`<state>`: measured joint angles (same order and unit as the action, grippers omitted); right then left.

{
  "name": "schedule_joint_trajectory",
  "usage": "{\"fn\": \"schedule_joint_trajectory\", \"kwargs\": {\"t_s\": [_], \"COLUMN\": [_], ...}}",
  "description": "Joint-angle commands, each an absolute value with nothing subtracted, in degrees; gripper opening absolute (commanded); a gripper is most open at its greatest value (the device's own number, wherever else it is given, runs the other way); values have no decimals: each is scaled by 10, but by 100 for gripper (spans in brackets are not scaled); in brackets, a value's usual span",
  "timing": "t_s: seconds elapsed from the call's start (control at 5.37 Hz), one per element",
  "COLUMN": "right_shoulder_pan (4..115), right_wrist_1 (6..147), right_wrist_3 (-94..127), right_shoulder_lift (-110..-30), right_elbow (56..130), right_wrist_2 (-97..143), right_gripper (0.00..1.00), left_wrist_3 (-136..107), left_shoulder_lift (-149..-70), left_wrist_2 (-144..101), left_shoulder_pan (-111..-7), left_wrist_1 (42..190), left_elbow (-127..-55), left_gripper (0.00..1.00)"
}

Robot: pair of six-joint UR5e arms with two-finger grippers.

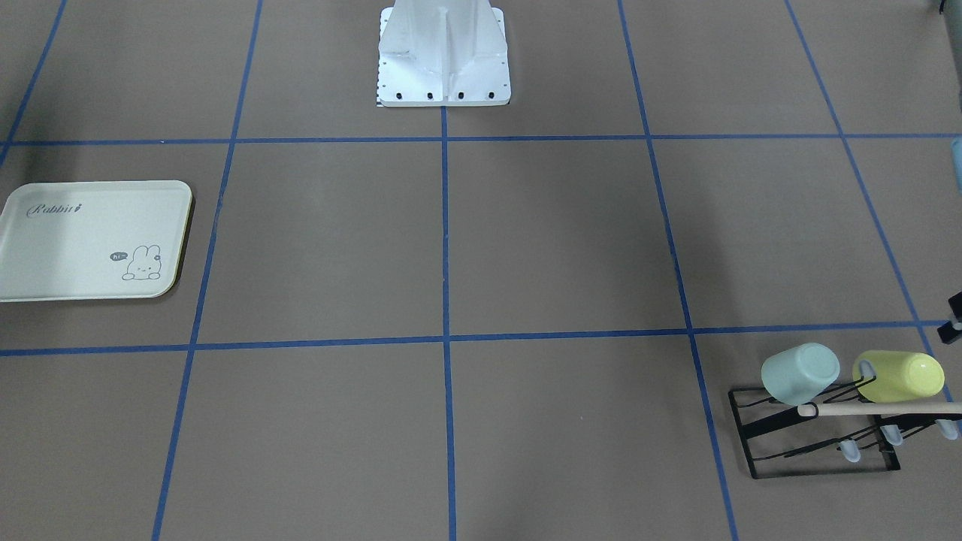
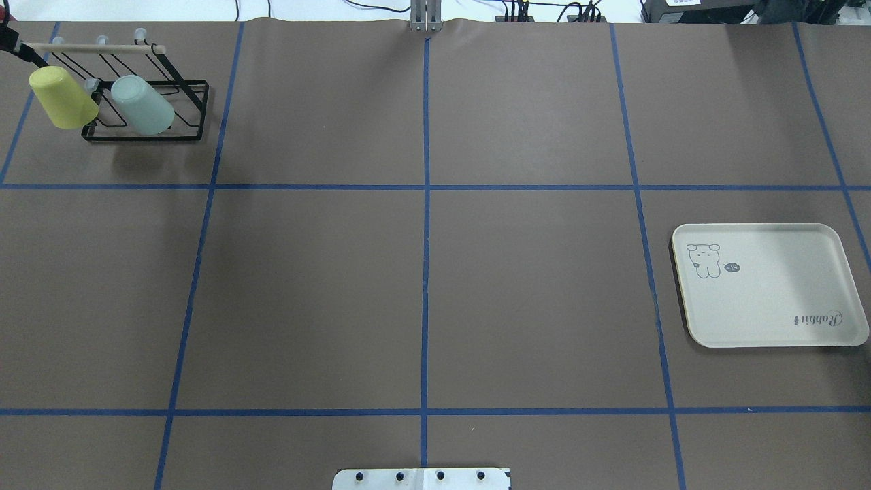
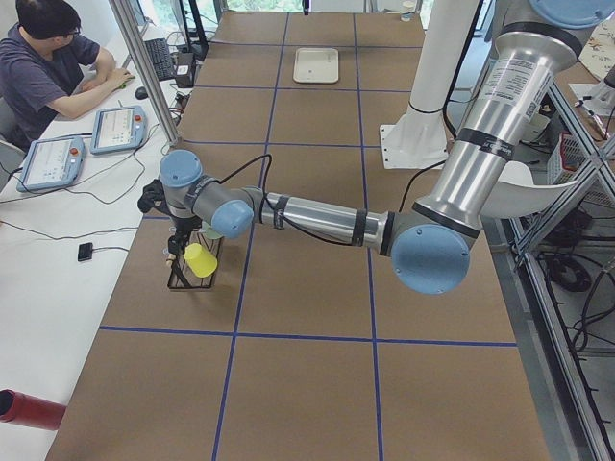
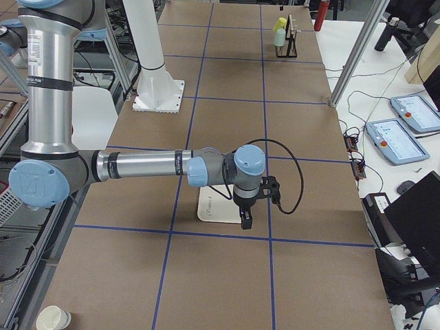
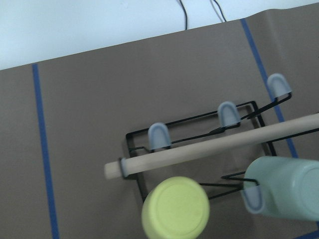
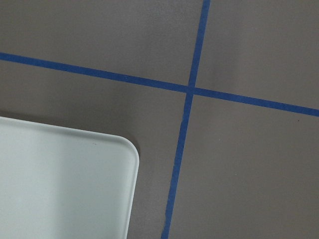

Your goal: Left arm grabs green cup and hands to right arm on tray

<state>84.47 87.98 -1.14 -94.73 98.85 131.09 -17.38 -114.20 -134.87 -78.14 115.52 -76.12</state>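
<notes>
The green cup, pale mint, hangs upside down and tilted on a black wire rack, next to a yellow-green cup. The overhead view has the green cup at the far left corner, and the left wrist view looks down on the cup from above the rack's wooden rod. My left gripper hangs close over the rack; it is open. The cream tray lies bare at the right. My right gripper hovers by the tray's edge; I cannot tell its state.
The white robot base stands mid-table on my side. A person sits at a side desk with tablets beyond the rack end. A red cylinder lies on that desk. Blue tape lines grid the brown table.
</notes>
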Motion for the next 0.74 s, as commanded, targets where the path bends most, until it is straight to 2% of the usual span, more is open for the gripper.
{"fn": "schedule_joint_trajectory", "kwargs": {"t_s": [0.0,0.19,0.56], "right_shoulder_pan": [844,844,844], "right_wrist_1": [880,880,880], "right_wrist_3": [-11,-11,-11], "right_shoulder_lift": [-947,-947,-947], "right_elbow": [988,988,989], "right_wrist_2": [1311,1311,1311], "right_gripper": [100,100,100], "left_wrist_3": [-284,-318,-360], "left_shoulder_lift": [-1188,-1189,-1182], "left_wrist_2": [-1278,-1182,-1167], "left_shoulder_pan": [-735,-670,-643], "left_wrist_1": [1163,1159,1154], "left_elbow": [-768,-785,-806], "left_gripper": [100,100,100]}}
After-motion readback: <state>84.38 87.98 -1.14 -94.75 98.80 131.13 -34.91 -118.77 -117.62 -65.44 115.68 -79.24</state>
